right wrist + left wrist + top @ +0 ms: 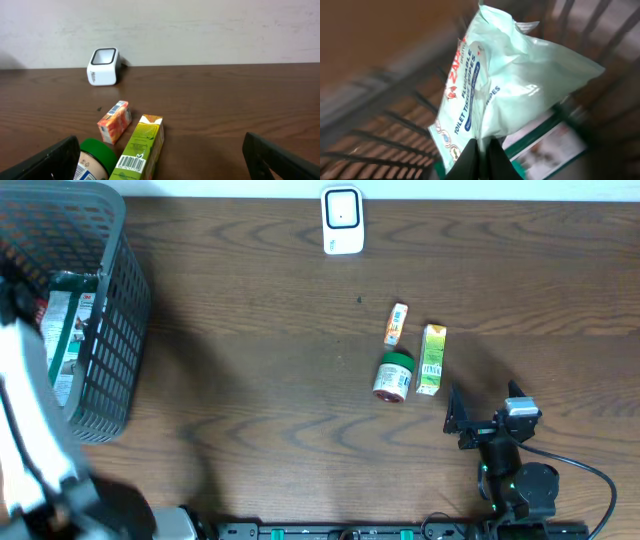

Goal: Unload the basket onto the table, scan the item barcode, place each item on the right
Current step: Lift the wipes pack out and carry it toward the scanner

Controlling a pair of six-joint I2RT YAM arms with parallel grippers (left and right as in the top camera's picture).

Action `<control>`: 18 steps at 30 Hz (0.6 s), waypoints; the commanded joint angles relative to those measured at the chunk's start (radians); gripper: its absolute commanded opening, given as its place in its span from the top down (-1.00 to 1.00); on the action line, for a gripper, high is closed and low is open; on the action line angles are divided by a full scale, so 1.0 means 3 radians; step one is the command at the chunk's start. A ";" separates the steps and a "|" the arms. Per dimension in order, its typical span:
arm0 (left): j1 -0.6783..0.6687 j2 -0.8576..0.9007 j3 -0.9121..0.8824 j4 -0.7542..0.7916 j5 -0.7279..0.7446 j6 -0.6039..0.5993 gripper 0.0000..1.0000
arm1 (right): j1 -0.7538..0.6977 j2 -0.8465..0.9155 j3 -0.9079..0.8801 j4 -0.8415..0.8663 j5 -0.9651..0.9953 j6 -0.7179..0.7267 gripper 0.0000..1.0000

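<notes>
My left gripper (482, 156) is clamped on a thin edge of the wipes pack (520, 75), which sits just ahead of it inside the basket (380, 125). Risk: the slick film slips free, or the pack snags the bars on lift-out. Right gripper (487, 408) stands wide apart, empty.

left arm (35, 415): runs up the far-left edge of the overhead frame, motion-blurred. left gripper (481, 152): jaws pinched together at bottom centre of its wrist view, clamped on a fold of the wipes pack (520, 85). right arm (520, 480): lower right of the overhead frame, angled toward upper left. right gripper (483, 398): spread wide, holding nothing. its fingers (52, 160) sit in the bottom corners of its wrist view.
</notes>
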State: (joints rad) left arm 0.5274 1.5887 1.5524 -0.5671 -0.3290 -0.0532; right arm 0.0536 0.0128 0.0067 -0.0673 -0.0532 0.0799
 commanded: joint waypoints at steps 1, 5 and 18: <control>-0.0005 -0.0538 0.0055 0.0028 0.0722 -0.0346 0.86 | 0.0020 -0.0011 -0.0004 -0.0013 -0.0014 0.0043 -0.99; -0.0005 -0.0968 0.0055 -0.0036 0.2149 -0.0431 0.86 | 0.0020 -0.0011 -0.0004 -0.0013 -0.0014 0.0043 -0.98; -0.1087 -0.0816 -0.0071 -0.1119 0.4674 -0.0168 0.86 | 0.0020 -0.0011 -0.0004 -0.0014 -0.0014 0.0043 -0.98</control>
State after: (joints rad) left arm 0.3016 1.2881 1.5562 -0.8650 0.9207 -0.1875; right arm 0.0536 0.0128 0.0067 -0.0669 -0.0532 0.0799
